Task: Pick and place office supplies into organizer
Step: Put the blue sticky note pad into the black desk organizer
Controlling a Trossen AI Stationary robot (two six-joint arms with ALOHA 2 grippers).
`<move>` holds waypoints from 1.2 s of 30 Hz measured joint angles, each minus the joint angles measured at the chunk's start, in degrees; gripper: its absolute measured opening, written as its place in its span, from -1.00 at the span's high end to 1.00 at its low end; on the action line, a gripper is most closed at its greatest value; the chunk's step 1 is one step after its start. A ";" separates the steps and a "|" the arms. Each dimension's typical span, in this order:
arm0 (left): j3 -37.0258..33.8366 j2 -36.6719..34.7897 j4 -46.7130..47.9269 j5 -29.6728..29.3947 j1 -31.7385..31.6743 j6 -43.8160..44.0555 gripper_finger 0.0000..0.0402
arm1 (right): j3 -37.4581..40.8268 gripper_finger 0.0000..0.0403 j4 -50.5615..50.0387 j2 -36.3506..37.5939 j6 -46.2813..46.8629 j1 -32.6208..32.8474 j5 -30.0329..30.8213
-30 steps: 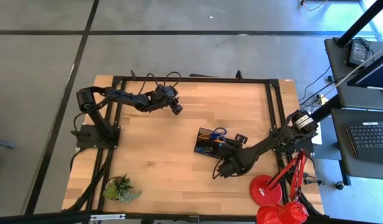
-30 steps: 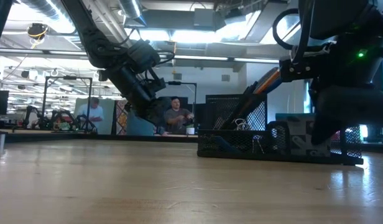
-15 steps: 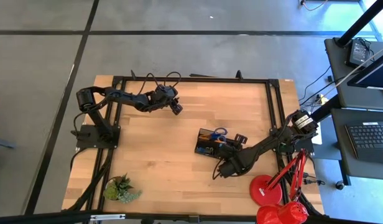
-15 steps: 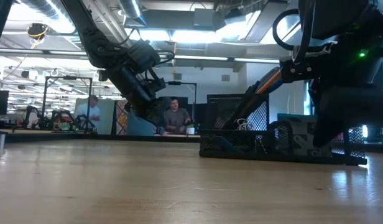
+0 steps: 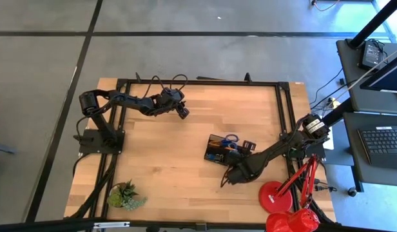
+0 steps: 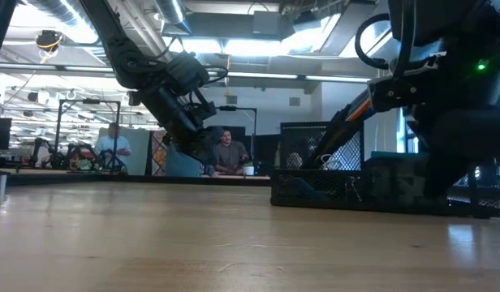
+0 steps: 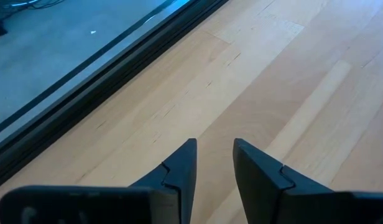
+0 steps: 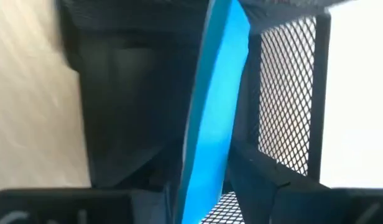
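Organizer (image 5: 225, 149) sits right of centre on the tabletop (image 5: 185, 122), scissors (image 5: 228, 138) and pencils (image 6: 347, 118) already in it. Right gripper (image 5: 232, 175) is at its near edge; the wrist view shows the blue note pad (image 8: 210, 118) standing on edge between the jaws, against the mesh wall. Cannot tell whether the jaws still clamp it. Left gripper (image 7: 213, 168) hovers over bare wood near the middle of the far side, jaws slightly apart, empty. No loose supplies seen on the tabletop: task judged nearly complete.
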State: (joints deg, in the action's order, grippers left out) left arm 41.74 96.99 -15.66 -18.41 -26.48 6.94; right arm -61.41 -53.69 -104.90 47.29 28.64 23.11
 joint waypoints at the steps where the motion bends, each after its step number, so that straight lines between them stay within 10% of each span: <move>1: 0.00 0.00 -0.02 -0.02 0.00 0.00 0.51 | -0.35 0.39 0.00 0.00 -0.42 0.00 -0.04; 36: 0.00 0.00 0.00 0.00 0.01 0.00 0.52 | -6.59 0.40 -4.09 -0.02 -5.33 0.11 -2.60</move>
State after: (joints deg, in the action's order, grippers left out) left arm 41.74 96.99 -15.66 -18.42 -26.47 6.94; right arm -68.00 -57.78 -104.92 41.97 28.75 20.51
